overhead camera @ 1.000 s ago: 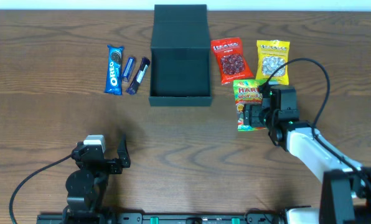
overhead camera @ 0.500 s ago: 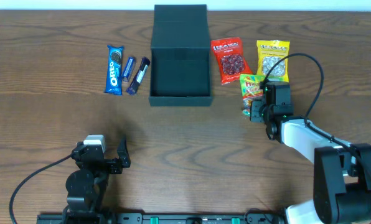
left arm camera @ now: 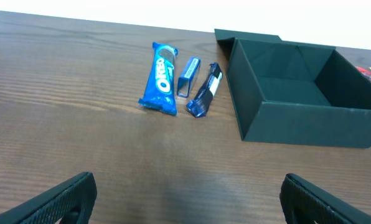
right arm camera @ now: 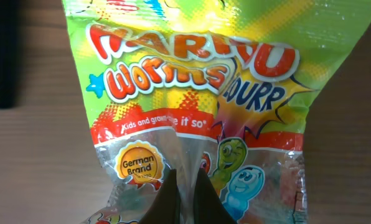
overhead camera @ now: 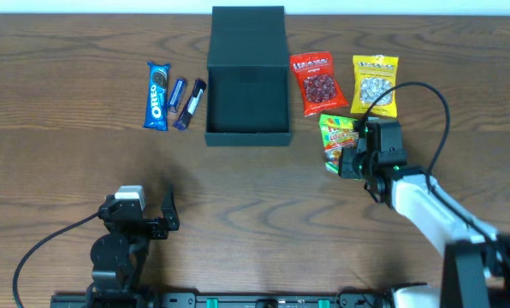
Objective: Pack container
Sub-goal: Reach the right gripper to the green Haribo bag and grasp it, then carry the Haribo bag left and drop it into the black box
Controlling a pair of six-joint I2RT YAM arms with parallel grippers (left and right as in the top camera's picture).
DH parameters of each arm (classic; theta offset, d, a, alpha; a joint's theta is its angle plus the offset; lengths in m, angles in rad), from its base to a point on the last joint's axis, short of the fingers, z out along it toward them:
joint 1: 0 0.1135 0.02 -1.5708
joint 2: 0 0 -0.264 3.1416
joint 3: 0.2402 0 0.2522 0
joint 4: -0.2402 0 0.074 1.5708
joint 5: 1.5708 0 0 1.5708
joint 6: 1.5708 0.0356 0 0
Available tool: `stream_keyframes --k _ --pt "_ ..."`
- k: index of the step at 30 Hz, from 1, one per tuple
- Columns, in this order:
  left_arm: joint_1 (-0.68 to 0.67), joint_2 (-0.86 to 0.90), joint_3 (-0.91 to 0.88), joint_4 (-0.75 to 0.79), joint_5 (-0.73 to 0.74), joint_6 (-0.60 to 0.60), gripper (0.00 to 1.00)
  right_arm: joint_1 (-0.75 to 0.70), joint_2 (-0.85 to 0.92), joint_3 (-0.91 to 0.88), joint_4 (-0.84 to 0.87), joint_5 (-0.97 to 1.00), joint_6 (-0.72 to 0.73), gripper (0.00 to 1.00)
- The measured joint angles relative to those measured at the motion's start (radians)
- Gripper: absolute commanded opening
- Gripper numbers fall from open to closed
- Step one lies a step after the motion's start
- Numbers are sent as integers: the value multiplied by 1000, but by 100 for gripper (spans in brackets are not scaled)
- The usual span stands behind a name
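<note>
Right of open container [overhead camera: 247, 135], right gripper [right arm camera: 185, 186] pinches Haribo worms bag [overhead camera: 335, 139]; left gripper [left arm camera: 188, 190] spread wide, low over table [overhead camera: 50, 171], holding nothing.

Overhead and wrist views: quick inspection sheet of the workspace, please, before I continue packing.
Surface: wooden table.
Job's things: container open, nothing seen inside; Oreo pack, blue bar, dark bar to its left; red bag, yellow bag, Haribo bag to its right.
Clutter: nothing seen.
Tools: left tool open, empty; right tool shut on Haribo bag.
Cables: right cable arcs by yellow bag; left cable trails frontward.
Surroundings: white strip beyond far edge.
</note>
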Motion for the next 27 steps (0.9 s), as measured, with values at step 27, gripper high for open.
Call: stream_keyframes --k 27 --pt "0 0 0 0 0 0 95 358 151 455 206 23 210 1"
